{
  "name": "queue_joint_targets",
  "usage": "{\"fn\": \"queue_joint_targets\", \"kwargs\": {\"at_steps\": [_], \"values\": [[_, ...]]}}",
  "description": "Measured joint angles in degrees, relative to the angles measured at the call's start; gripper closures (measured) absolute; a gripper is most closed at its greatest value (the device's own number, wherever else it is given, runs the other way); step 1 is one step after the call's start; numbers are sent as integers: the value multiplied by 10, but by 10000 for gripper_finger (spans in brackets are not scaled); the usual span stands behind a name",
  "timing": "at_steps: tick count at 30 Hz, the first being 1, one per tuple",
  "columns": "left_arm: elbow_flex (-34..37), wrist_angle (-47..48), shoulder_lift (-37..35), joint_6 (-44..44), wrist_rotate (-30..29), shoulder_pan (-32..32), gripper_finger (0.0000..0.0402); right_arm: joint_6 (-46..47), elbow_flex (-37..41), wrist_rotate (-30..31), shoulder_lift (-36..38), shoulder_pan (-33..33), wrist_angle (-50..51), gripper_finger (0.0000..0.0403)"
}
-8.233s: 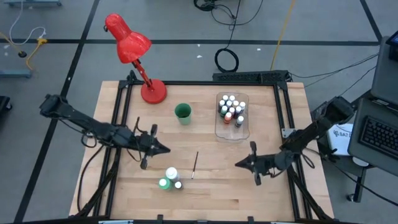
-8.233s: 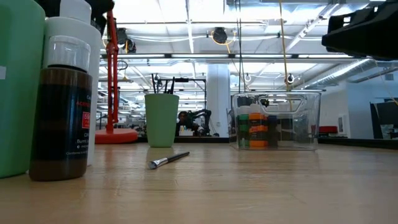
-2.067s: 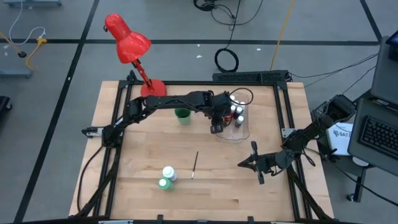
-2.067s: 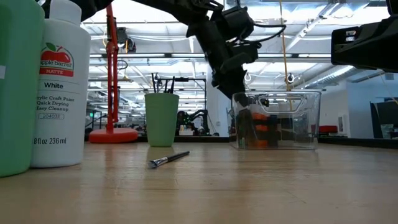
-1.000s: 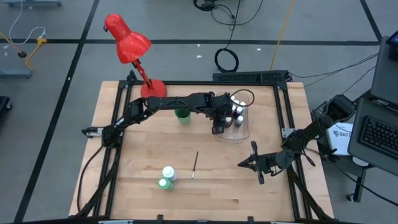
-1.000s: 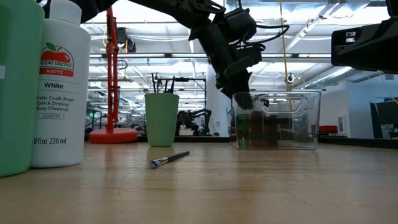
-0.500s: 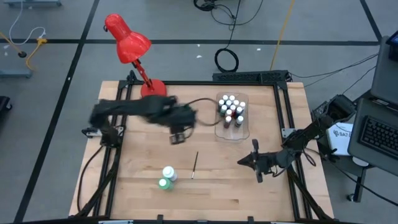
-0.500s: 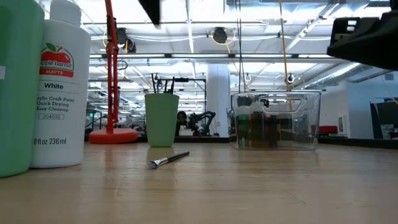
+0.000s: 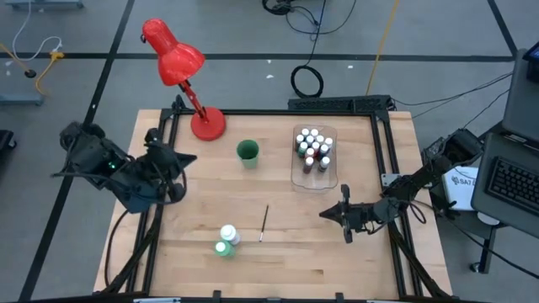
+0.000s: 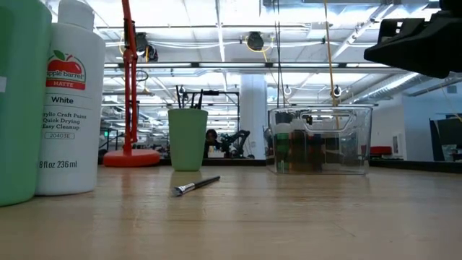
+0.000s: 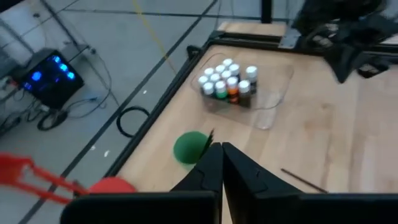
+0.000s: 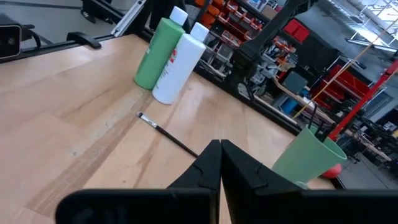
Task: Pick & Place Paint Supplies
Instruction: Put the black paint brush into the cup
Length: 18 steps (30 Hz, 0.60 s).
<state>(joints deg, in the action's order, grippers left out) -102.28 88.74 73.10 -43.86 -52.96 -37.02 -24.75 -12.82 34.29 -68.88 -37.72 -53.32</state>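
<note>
L claw [image 9: 187, 158] shut, brush [image 9: 264, 223] well apart

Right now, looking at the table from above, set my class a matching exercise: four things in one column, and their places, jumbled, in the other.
Things:
1. small paint bottles
2. loose brush
3. white and green big bottles
4. green cup

Places:
A. standing together near the table's front edge
B. lying flat on the bare wood mid-table
C. clustered inside the clear tray
D. upright beside the red lamp base

Pairs: 1-C, 2-B, 3-A, 4-D
</note>
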Motion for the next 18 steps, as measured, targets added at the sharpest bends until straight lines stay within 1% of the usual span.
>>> {"fn": "queue_joint_targets", "kwargs": {"at_steps": [3, 8, 11, 14, 16, 18], "values": [[75, -2, -48, -39, -11, -4, 399, 0, 0, 0, 0, 3, 0, 399], [181, -24, -111, -96, -35, 10, 392, 0, 0, 0, 0, 3, 0, 399], [246, -80, -142, -93, -37, 14, 399, 0, 0, 0, 0, 3, 0, 399], [305, -151, -166, -67, -36, 13, 395, 1, 0, 0, 0, 3, 0, 399], [345, -207, -179, -53, -37, 13, 391, 2, 0, 0, 0, 3, 0, 399], [386, -280, -191, -21, -35, 13, 390, 5, 0, 0, 0, 3, 0, 399]]}}
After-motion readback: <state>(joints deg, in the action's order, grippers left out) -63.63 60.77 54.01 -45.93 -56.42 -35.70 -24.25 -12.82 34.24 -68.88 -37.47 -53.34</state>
